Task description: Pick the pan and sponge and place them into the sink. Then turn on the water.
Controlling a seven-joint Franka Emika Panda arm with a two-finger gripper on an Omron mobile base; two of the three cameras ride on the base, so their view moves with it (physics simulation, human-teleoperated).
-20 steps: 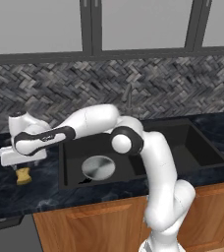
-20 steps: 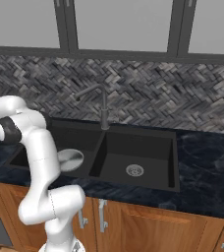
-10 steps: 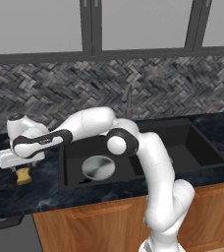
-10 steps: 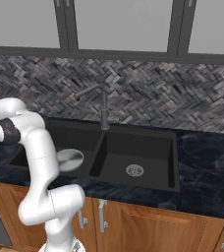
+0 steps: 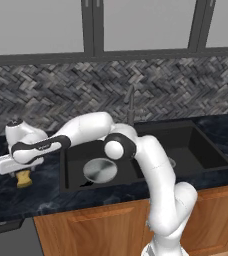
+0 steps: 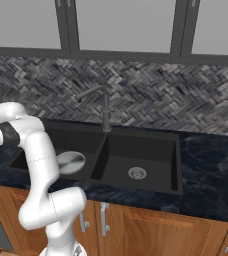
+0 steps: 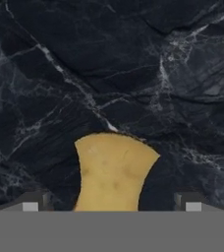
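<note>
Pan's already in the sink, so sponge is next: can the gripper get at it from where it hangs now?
Probably yes: the gripper hangs open right over the sponge, fingertips either side, nothing between them.

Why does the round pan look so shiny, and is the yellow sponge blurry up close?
In the left base view the pan glows pale against the black sink, its flat bottom catching the light. In the hand view the sponge is a bit soft and smeary at its edges, and so are the veins of the counter. The tool sits either side of it.
</note>
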